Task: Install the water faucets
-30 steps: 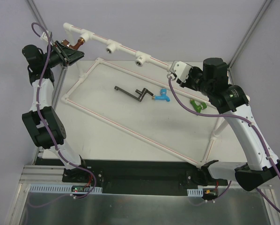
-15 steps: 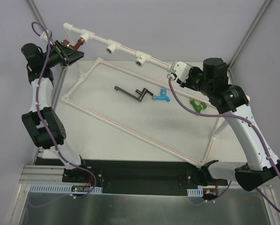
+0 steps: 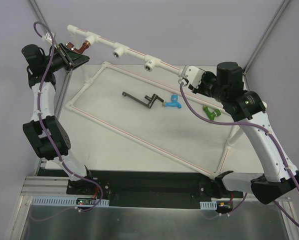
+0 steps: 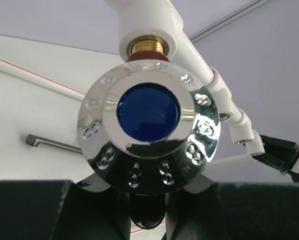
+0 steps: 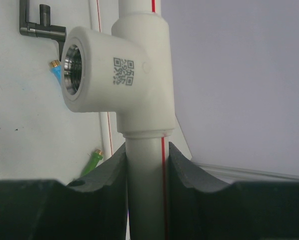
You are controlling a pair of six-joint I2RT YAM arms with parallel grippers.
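Water faucets bench.
Table (image 3: 139,135): pale top.
White pipe frame (image 3: 132,51): raised rail with three metal-lined sockets, and a flat loop lying on the table.
Right gripper (image 5: 147,160): fingers pressed against both sides of the rail, just below a tee (QR label on its side).
Left gripper (image 4: 148,210): clamped on the red-brown faucet (image 4: 148,111), whose brass thread sits in the far-left socket.
Black faucet (image 3: 142,99): lying inside the loop.
Blue faucet (image 3: 174,103): on the table just beside the black faucet's end.
Green faucet (image 3: 210,112): on the table, close under the right arm.
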